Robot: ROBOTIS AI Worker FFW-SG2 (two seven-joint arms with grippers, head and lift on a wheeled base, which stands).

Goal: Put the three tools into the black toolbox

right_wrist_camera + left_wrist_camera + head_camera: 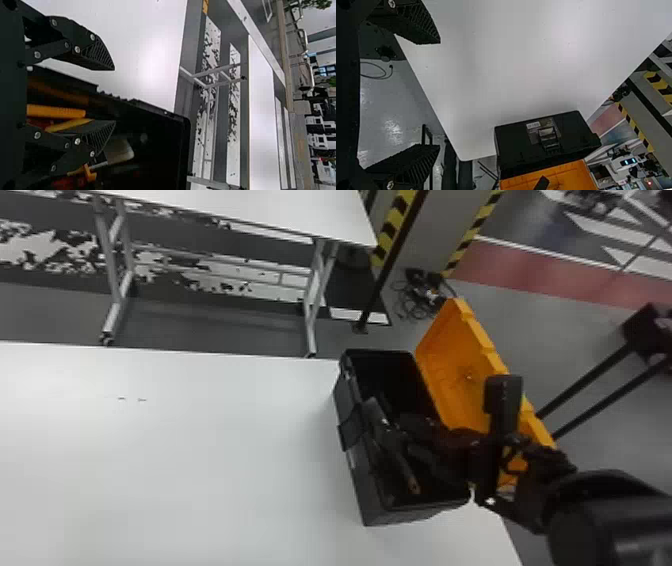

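Observation:
In the head view the black toolbox (pixel 361 485) stands at the table's right end with its orange lid (pixel 450 365) open. My right gripper (pixel 395 440) is over the near part of the box. The right wrist view has my right gripper (pixel 113 95) open, one finger beyond the box wall and the other over the interior. Inside lie an orange handle (pixel 57 111), a yellow handle (pixel 70 125) and a tool with a pale, broad part (pixel 121 152), partly hidden by that finger. My left gripper (pixel 439 94) is open above the table, apart from the toolbox (pixel 516 144).
The white table (pixel 175 470) extends left of the toolbox. A second white table (pixel 200 207) stands farther off, near a yellow-and-black striped post (pixel 395 225). Cables (pixel 417 297) lie on the floor behind the lid.

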